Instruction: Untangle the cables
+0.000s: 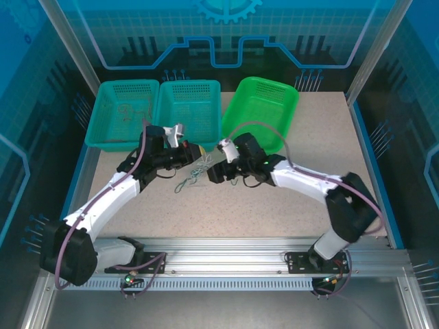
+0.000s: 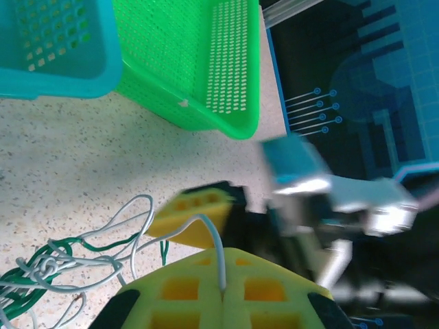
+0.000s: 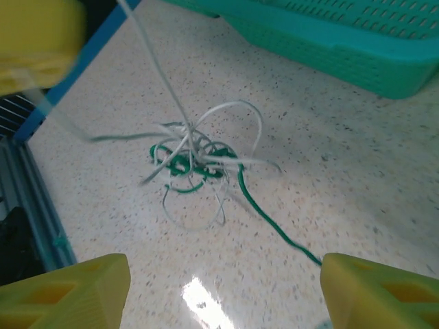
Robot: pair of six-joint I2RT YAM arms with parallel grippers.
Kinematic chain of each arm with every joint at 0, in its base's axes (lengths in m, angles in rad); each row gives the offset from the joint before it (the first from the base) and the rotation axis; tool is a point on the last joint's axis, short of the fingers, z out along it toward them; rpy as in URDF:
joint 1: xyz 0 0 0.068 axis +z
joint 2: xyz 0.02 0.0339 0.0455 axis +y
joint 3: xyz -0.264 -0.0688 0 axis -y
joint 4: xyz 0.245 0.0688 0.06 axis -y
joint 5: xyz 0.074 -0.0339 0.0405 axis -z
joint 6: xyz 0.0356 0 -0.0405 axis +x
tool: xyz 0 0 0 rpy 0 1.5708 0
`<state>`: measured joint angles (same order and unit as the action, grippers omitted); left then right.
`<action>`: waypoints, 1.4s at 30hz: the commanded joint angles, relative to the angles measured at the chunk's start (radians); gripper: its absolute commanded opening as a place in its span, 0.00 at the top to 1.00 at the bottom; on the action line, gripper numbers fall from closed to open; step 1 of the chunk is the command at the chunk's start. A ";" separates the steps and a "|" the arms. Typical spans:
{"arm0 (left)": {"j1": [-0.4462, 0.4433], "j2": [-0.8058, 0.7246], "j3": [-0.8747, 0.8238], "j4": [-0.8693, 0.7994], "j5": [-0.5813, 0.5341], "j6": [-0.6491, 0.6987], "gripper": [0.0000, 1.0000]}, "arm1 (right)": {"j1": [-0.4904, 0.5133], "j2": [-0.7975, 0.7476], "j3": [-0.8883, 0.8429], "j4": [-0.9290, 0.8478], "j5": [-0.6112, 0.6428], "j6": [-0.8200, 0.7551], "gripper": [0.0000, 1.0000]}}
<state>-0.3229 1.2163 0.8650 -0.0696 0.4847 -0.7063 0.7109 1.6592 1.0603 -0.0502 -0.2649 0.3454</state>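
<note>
Over the middle of the tabletop, just in front of the teal basket and near the green basket, the cables hang in one small knotted clump. My left gripper is closed, its yellow pads pinching one white cable that rises taut from the clump; my right gripper hangs beside the tangle with its fingers spread wide, holding nothing.

These are thin round wires with smooth insulation, white strands looped through a dark green cable; I judge them nearly weightless, limp yet a little springy, since several loops stand out from the clump rather than drooping. They look slick enough to slip through a loose pinch; a hard pull would likely tighten the knot and drag the whole clump along. The best hold for my free gripper seems to be the green tail that runs clear of the clump, or the knot's edge, to pin it while the white strand is drawn out. The tabletop is pale speckled stone-look laminate, glossy in places; the baskets are perforated moulded plastic.
</note>
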 commanded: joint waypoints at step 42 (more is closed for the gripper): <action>0.789 -0.291 0.100 -0.342 0.140 0.085 1.00 | -0.278 -0.530 -0.489 -0.370 0.246 0.162 1.00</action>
<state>0.4629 0.9398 0.9524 -0.4381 0.5495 -0.6502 0.4355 1.1454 0.5793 -0.4183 0.0414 0.5194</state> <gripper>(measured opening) 0.053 0.066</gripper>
